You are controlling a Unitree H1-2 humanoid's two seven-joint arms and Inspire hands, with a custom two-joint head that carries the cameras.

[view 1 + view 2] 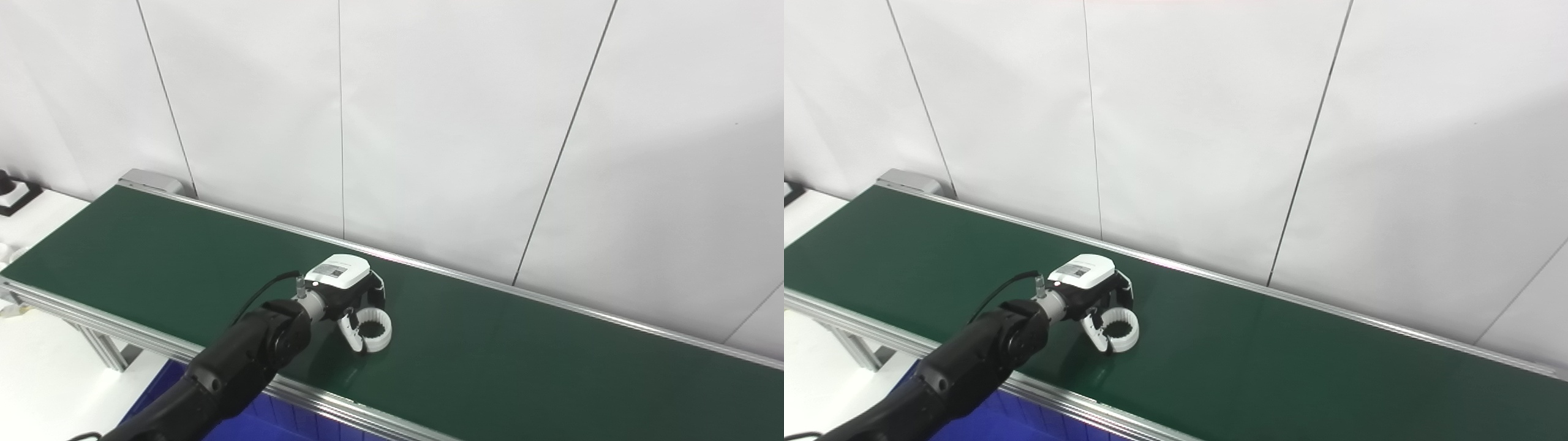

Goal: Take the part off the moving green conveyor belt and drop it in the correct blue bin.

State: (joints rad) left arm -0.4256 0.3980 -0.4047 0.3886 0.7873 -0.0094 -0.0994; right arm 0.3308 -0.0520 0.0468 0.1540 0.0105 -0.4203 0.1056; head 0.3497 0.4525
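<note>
A white ring-shaped part (375, 330) with a toothed inner rim lies on the green conveyor belt (520, 355), near its front edge. My left hand (346, 293) reaches over the belt from the lower left, with a white-topped palm. Its dark fingers (376, 293) curl down behind the ring and its white thumb (350, 332) presses against the ring's left side, so the hand is closed on the part, which still touches the belt. The same shows in the right eye view, with the hand (1090, 285) on the ring (1119, 331). My right hand is out of view.
A blue bin (257, 422) sits below the belt's front aluminium rail (343, 407), partly hidden by my arm. A white panelled wall runs close behind the belt. A white table with a black object (12, 196) stands at the far left.
</note>
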